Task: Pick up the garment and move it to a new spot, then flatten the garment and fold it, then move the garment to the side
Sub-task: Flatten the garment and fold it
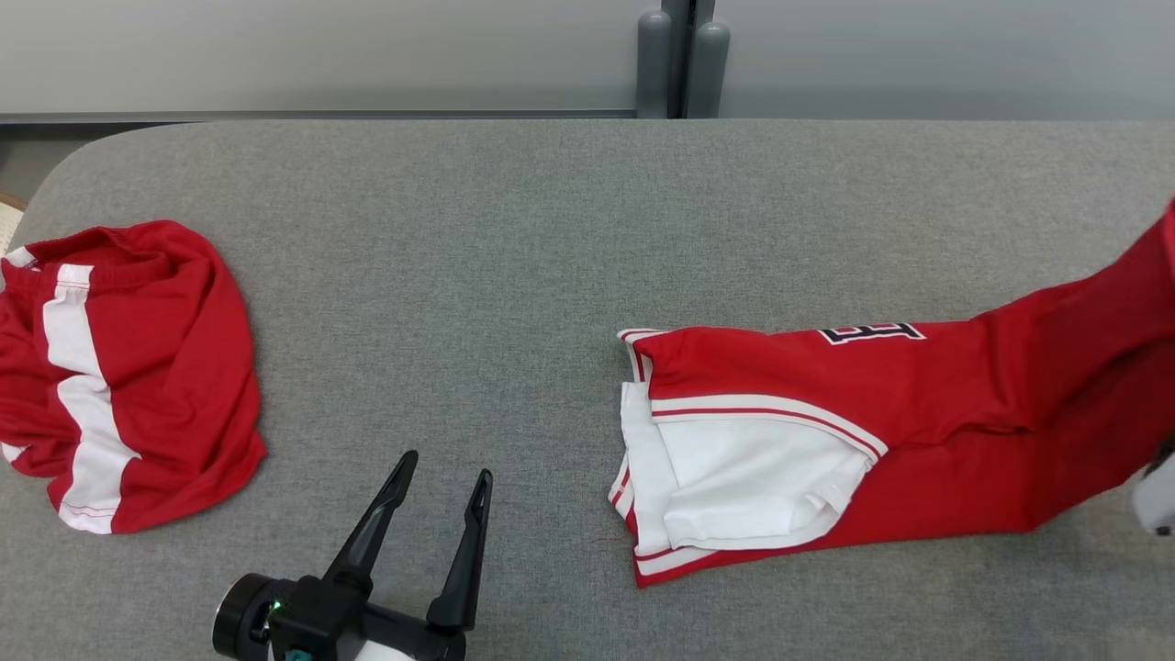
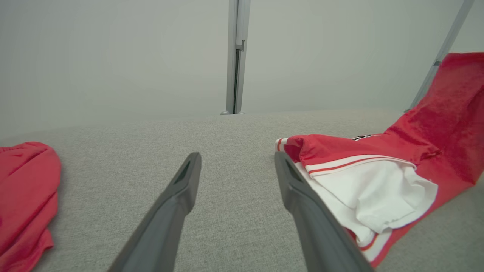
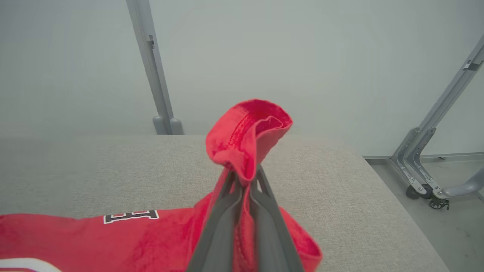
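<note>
The garment [image 1: 936, 413] is red with white trim and a dark printed mark. It lies stretched across the right half of the grey padded table [image 1: 551, 229], its white-lined end toward the middle. Its right end rises off the surface. My right gripper [image 3: 244, 177] is shut on a bunched fold of the garment [image 3: 247, 132] and holds it above the table. My left gripper [image 1: 446, 466] hovers open near the front edge, left of the garment's white end. In the left wrist view the left gripper [image 2: 237, 156] has nothing between its fingers, and the garment [image 2: 378, 181] lies beside the right finger.
A second red and white garment [image 1: 138, 367] lies crumpled at the table's left end, also seen at the left of the left wrist view [image 2: 22, 189]. A grey wall with a vertical post [image 1: 679, 55] stands behind the table. A metal frame on castors [image 3: 427, 181] stands off the right edge.
</note>
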